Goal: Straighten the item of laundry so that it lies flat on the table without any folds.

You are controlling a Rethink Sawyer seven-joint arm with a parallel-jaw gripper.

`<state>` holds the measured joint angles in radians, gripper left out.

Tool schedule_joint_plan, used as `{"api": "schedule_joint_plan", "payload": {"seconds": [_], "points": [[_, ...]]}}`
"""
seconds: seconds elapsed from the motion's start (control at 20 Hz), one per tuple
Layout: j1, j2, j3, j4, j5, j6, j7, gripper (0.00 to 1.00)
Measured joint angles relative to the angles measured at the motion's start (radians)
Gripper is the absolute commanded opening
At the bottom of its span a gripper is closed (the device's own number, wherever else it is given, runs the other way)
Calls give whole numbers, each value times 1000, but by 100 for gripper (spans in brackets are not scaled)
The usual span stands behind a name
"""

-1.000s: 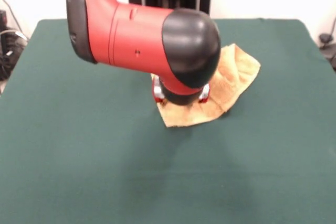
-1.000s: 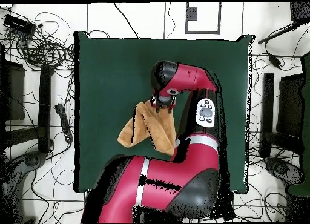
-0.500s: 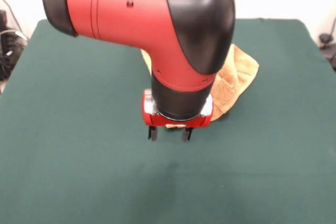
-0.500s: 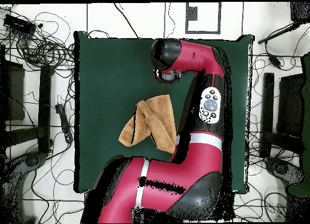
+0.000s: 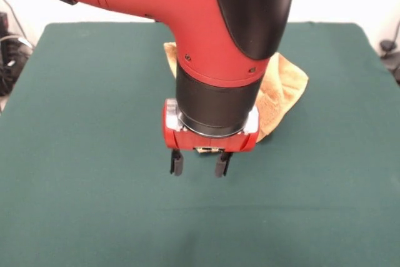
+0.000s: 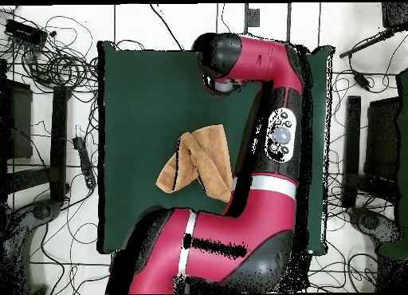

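The item of laundry [image 5: 284,89] is a golden-orange towel, bunched and folded over itself on the dark green table [image 5: 81,154]. In the front view the arm hides most of it. The overhead view shows the towel [image 6: 199,160] as a crumpled wedge with a fold ridge through its middle. My gripper [image 5: 198,164] hangs open and empty above the bare cloth, nearer the camera than the towel and apart from it. In the overhead view only the wrist [image 6: 221,83] shows, well away from the towel, and the fingers are hidden under it.
Cables [image 6: 56,60] and dark equipment lie on the floor around the table in the overhead view. The arm's long red body [image 6: 263,188] crosses the table beside the towel.
The gripper has let go of the towel, risen and moved away from it toward the camera side of the table. The towel stays crumpled where it lay.
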<state>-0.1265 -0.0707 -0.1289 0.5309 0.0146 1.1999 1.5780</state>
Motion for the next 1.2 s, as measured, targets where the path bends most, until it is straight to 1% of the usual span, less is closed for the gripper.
{"api": "schedule_joint_plan", "payload": {"seconds": [0.6, 0.7, 0.95, 1.0, 1.05, 1.2], "points": [[0, 6, 0, -12, 0, 0, 0, 100], [0, -7, 0, 12, 0, -4, 0, 100], [1, -74, 0, 146, 1, -69, 0, 100], [2, -110, 0, 220, 0, -113, 0, 100], [3, -134, 0, 268, 0, -141, 0, 100], [6, -185, 0, 373, 0, -212, 0, 100]]}}
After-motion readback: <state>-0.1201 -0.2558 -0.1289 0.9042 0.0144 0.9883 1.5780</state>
